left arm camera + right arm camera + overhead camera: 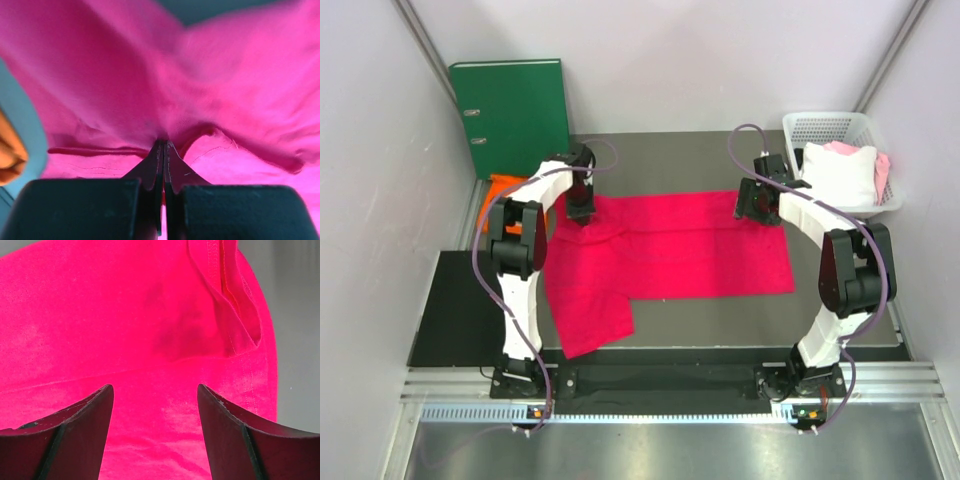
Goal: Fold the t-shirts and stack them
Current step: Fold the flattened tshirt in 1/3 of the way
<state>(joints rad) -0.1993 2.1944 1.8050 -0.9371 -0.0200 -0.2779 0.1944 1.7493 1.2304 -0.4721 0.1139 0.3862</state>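
Orange t-shirt: only a sliver shows at the counter's left edge, the rest behind the left arm. In the left wrist view it is a blurred scrap cut by the frame. Crimson t-shirt: soft-focus, overruns both wrist views. Left hand: fingertips buried in its fold.

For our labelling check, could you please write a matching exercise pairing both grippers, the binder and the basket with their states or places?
1 left gripper
2 right gripper
3 green binder
4 white basket

A far right corner
B open over the pink t-shirt
C far left corner
D shut on the pink t-shirt

Pairs: 1-D, 2-B, 3-C, 4-A
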